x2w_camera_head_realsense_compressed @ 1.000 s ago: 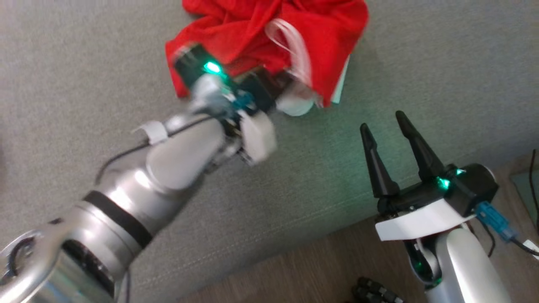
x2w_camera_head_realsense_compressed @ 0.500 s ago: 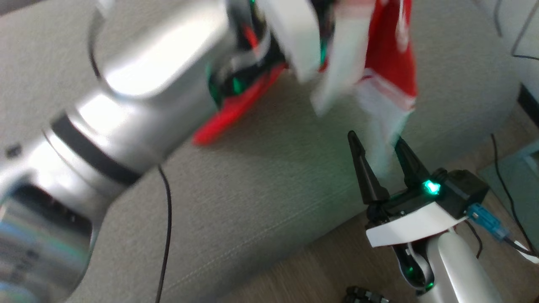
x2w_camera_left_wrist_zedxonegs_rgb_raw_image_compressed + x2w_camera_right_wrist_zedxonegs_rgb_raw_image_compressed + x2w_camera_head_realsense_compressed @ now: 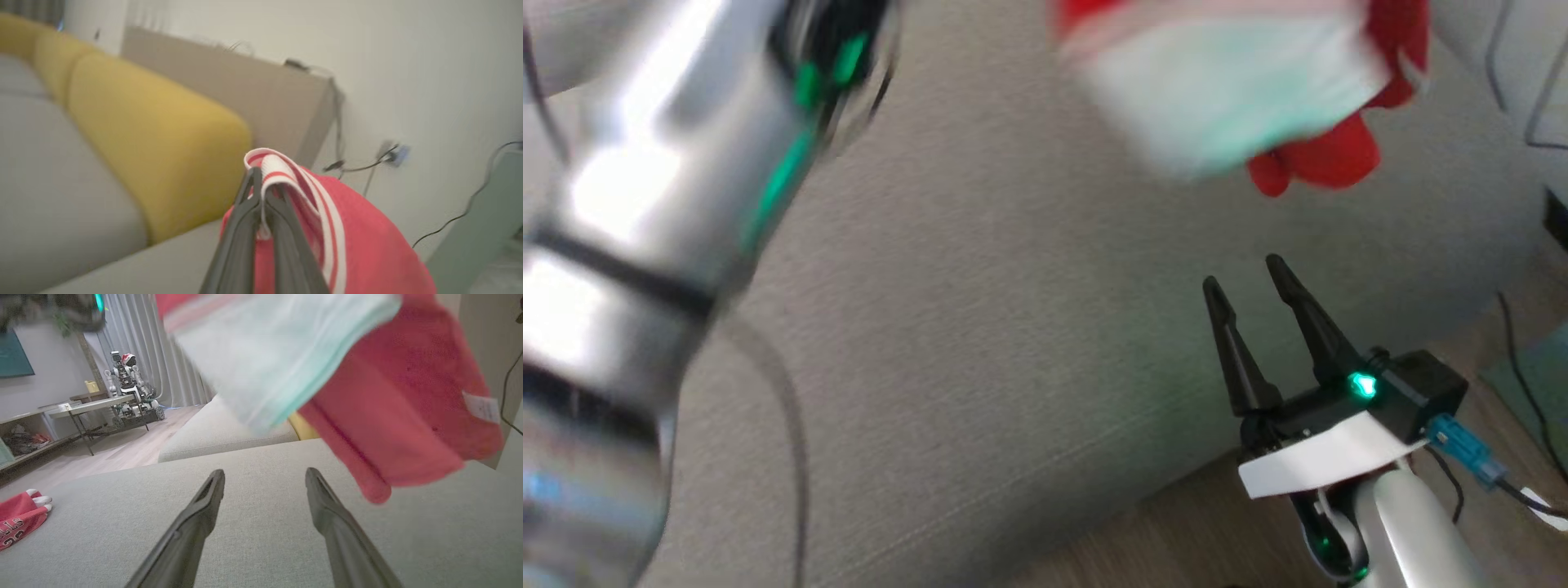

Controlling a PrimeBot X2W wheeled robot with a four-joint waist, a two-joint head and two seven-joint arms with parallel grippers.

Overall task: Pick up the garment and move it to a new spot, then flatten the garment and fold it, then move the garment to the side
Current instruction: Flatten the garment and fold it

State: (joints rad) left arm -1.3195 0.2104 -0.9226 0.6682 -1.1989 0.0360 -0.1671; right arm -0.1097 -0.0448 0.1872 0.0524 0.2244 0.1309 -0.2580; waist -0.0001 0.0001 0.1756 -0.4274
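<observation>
Left wrist view, tool (image 3: 263, 183) apparently pinching garment (image 3: 359, 245)

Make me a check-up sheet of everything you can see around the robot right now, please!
Surface: grey sofa seat, flat fabric.
Job's things: red garment with white striped trim, lifted off the sofa and hanging; blurred in the head view.
Clutter: another red garment lying on the seat, at the lower left of the right wrist view.
Grippers: left gripper shut on the striped trim; right gripper open, holding nothing, near the sofa's edge.
Cables: blue-plugged cable at the right wrist; cords along the wall.
Surroundings: yellow cushion, wood floor, table, another robot by the curtains.
</observation>
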